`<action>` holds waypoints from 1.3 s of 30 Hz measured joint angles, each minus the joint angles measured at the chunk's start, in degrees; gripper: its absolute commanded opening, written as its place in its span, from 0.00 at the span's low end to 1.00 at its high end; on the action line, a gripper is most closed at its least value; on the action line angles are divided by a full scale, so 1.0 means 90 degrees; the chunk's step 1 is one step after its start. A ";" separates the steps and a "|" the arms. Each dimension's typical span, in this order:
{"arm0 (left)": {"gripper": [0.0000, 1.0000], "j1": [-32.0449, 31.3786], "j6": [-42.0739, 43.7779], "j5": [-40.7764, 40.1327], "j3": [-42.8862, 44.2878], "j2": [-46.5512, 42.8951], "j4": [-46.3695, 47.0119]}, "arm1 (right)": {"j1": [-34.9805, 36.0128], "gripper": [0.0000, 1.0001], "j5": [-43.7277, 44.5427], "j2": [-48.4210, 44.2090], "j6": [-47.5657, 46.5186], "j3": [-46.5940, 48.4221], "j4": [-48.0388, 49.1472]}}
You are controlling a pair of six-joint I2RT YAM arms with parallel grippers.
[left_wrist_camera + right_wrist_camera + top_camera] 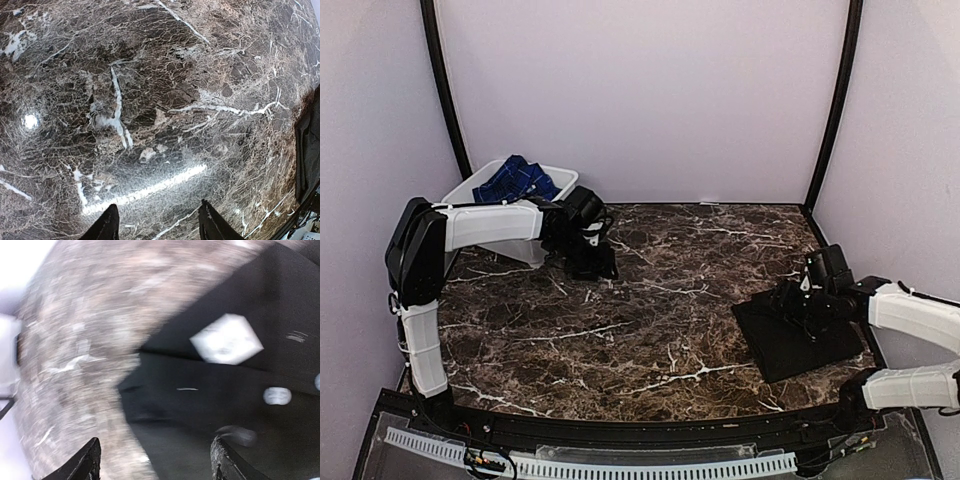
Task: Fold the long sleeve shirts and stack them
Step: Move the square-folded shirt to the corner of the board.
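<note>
The black long sleeve shirt lies folded flat on the marble table's right side. In the right wrist view, which is blurred, its white neck label and a white button show. My right gripper hovers open over the shirt's left edge, with nothing between its fingers. The dark blue checked shirt sits bunched in the white tub at the back left. My left gripper hangs open just right of the tub, over bare marble, with both fingertips apart and empty.
The marble table is walled by pale panels behind and at both sides. A dark strip, probably the black shirt, shows at the right edge of the left wrist view. The arms' bases and a cable rail line the near edge.
</note>
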 measured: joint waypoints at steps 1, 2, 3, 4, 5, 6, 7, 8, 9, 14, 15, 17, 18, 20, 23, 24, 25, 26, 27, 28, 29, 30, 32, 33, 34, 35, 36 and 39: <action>0.53 0.0000 0.0000 0.0000 -0.0002 0.0000 0.0000 | 0.0155 0.73 0.0000 0.0007 -0.0002 0.0117 0.0053; 0.53 0.0000 0.0000 0.0000 -0.0002 0.0000 0.0002 | 0.0277 0.73 -0.0024 0.0044 -0.0012 0.0199 0.0158; 0.53 0.0000 -0.0005 0.0002 -0.0002 0.0000 0.0002 | 0.0355 0.73 -0.0073 0.0134 -0.0024 0.0267 0.0304; 0.53 0.0000 -0.0012 0.0005 -0.0002 0.0000 0.0005 | 0.0389 0.73 -0.0146 0.0289 -0.0051 0.0316 0.0461; 0.53 0.0000 -0.0017 0.0010 -0.0002 0.0000 0.0007 | 0.0420 0.73 -0.0223 0.0500 -0.0104 0.0359 0.0612; 0.53 0.0000 -0.0017 0.0012 -0.0002 0.0000 0.0005 | 0.0437 0.73 -0.0287 0.0702 -0.0138 0.0396 0.0716; 0.53 0.0000 -0.0019 0.0022 -0.0002 0.0000 0.0005 | 0.0461 0.73 -0.0369 0.0996 -0.0192 0.0461 0.0821; 0.53 0.0000 -0.0019 0.0024 -0.0002 0.0000 0.0005 | 0.0495 0.73 -0.0466 0.1304 -0.0265 0.0532 0.0940; 0.53 0.0000 -0.0019 0.0024 -0.0002 0.0000 0.0002 | 0.0527 0.73 -0.0578 0.1583 -0.0321 0.0602 0.1042; 0.53 0.0000 -0.0019 0.0022 -0.0002 0.0000 0.0000 | 0.0571 0.73 -0.0969 0.2509 -0.0517 0.0996 0.1455; 0.53 0.0000 -0.0019 0.0019 0.0000 0.0000 0.0000 | 0.0576 0.73 -0.1042 0.2645 -0.0546 0.1090 0.1540; 0.53 0.0000 -0.0019 0.0019 0.0000 0.0000 -0.0002 | 0.0580 0.73 -0.1127 0.2846 -0.0571 0.1219 0.1695; 0.53 0.0000 -0.0019 0.0019 0.0000 0.0000 -0.0005 | 0.0585 0.73 -0.1163 0.2943 -0.0578 0.1260 0.1792; 0.53 0.0000 -0.0019 0.0015 0.0000 0.0000 -0.0007 | 0.0585 0.73 -0.1200 0.3121 -0.0578 0.1299 0.1950; 0.53 0.0000 -0.0019 0.0007 0.0000 0.0000 -0.0027 | 0.0554 0.73 -0.1207 0.3288 -0.0544 0.1294 0.2052; 0.53 0.0000 -0.0019 0.0000 0.0000 0.0000 -0.0032 | 0.0520 0.73 -0.1207 0.3310 -0.0515 0.1282 0.2089; 0.53 0.0000 -0.0019 -0.0002 0.0000 0.0000 -0.0034 | 0.0486 0.72 -0.1205 0.3310 -0.0476 0.1253 0.2140; 0.53 0.0000 -0.0019 -0.0005 0.0000 0.0000 -0.0036 | 0.0415 0.73 -0.1200 0.3303 -0.0420 0.1197 0.2229; 0.53 0.0000 -0.0019 -0.0005 0.0000 0.0000 -0.0039 | 0.0350 0.73 -0.1192 0.3286 -0.0384 0.1149 0.2297; 0.53 0.0000 -0.0019 -0.0007 0.0000 0.0000 -0.0041 | 0.0274 0.73 -0.1178 0.3247 -0.0342 0.1081 0.2375; 0.53 0.0000 -0.0019 -0.0010 0.0000 0.0000 -0.0044 | 0.0175 0.73 -0.1144 0.3186 -0.0294 0.1001 0.2433; 0.53 0.0000 -0.0019 -0.0010 0.0000 0.0000 -0.0046 | 0.0087 0.72 -0.1110 0.3121 -0.0267 0.0935 0.2460; 0.53 0.0000 -0.0019 -0.0015 0.0000 0.0000 -0.0046 | -0.0107 0.73 -0.1015 0.2931 -0.0204 0.0743 0.2509; 0.53 0.0000 -0.0019 -0.0017 0.0000 0.0000 -0.0046 | -0.0202 0.73 -0.0976 0.2815 -0.0170 0.0634 0.2516; 0.53 0.0000 -0.0019 -0.0022 0.0000 0.0000 -0.0046 | -0.0274 0.72 -0.0916 0.2708 -0.0148 0.0542 0.2514; 0.53 0.0000 -0.0019 -0.0024 0.0000 0.0000 -0.0046 | -0.0323 0.72 -0.0889 0.2637 -0.0129 0.0481 0.2511; 0.53 0.0000 -0.0019 -0.0024 0.0000 0.0000 -0.0046 | -0.0384 0.72 -0.0869 0.2569 -0.0126 0.0423 0.2501; 0.53 0.0000 -0.0019 -0.0024 0.0000 0.0000 -0.0046 | -0.0418 0.72 -0.0884 0.2528 -0.0165 0.0398 0.2477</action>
